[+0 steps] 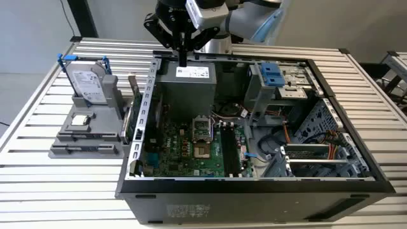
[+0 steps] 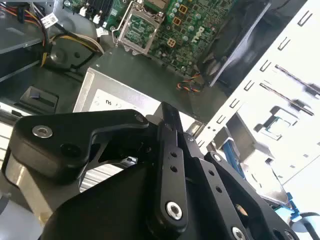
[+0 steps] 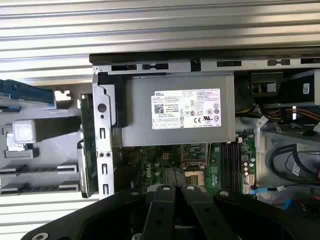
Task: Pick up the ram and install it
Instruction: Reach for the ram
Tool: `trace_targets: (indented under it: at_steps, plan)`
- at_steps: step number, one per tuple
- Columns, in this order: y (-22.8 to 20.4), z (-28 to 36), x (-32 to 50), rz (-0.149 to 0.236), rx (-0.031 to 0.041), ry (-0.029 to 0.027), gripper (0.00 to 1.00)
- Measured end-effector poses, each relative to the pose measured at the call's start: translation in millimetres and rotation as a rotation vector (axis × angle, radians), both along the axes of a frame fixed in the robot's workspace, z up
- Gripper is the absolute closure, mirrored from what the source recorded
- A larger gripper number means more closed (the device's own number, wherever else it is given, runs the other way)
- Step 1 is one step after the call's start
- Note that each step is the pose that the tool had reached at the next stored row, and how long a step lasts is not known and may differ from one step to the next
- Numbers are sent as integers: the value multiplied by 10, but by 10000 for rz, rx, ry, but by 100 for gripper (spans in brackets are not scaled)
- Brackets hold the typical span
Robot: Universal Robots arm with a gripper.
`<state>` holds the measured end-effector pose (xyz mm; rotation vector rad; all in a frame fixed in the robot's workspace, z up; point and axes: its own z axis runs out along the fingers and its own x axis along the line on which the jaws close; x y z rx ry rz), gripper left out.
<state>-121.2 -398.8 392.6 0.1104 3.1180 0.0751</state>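
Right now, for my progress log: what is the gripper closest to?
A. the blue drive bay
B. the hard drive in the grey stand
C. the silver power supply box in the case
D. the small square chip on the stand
C: in the exterior view the gripper hangs just above the power supply box at the far end of the case, away from the stand.

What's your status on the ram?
Hand shut, empty, above the grey metal power supply box. Thin dark green ram stick upright in grey plastic rack outside the black case. Case wall stands between.
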Motion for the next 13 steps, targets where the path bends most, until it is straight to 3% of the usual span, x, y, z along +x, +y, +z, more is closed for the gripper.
trace_targets:
  at_steps: [13]
  plan:
    - [0, 0, -10, -1, -1, 0, 100]
